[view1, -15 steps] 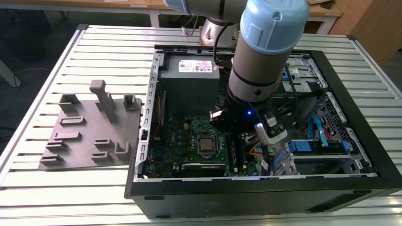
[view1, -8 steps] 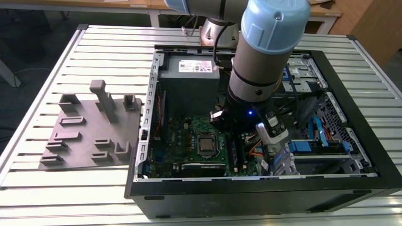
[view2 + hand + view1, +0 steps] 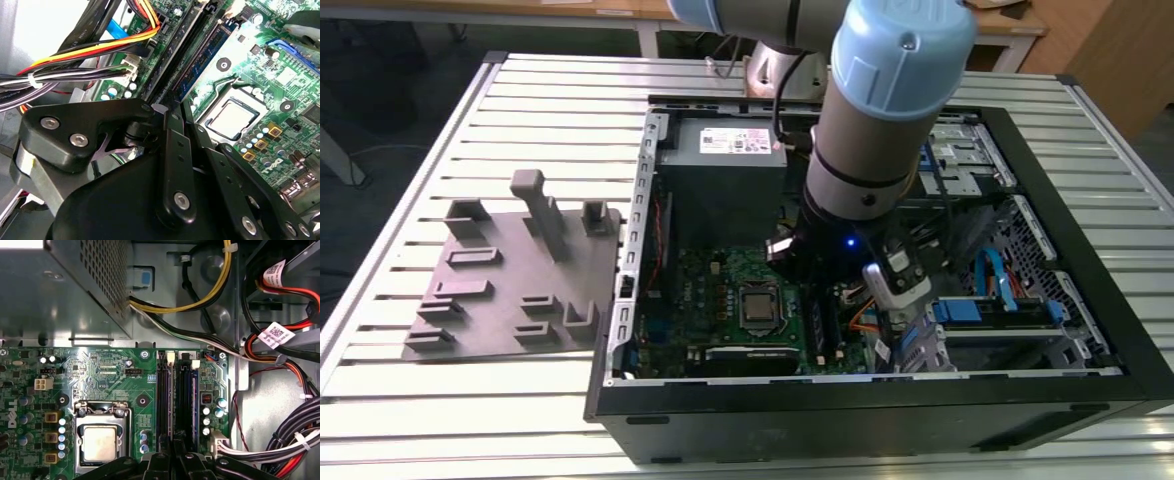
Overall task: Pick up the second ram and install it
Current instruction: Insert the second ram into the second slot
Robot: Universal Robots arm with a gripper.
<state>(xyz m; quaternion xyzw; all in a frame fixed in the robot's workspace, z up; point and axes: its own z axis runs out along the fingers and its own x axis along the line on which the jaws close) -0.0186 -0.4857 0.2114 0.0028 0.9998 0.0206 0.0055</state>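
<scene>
The gripper, its jaws nearly closed, hovers over the second ram in its slot; misalignment risks incomplete seating.

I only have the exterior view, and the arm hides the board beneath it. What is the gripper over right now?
Observer: In the first wrist view the gripper sits low over the memory slots, beside the CPU socket.
Operator: Any stick seated there?
Observer: The second wrist view shows a blue-green memory stick standing in a slot on the socket side. I cannot tell if it is latched.
Operator: Cables close by?
Observer: A wire bundle runs to a connector beside the slots, on the side away from the socket.
</scene>
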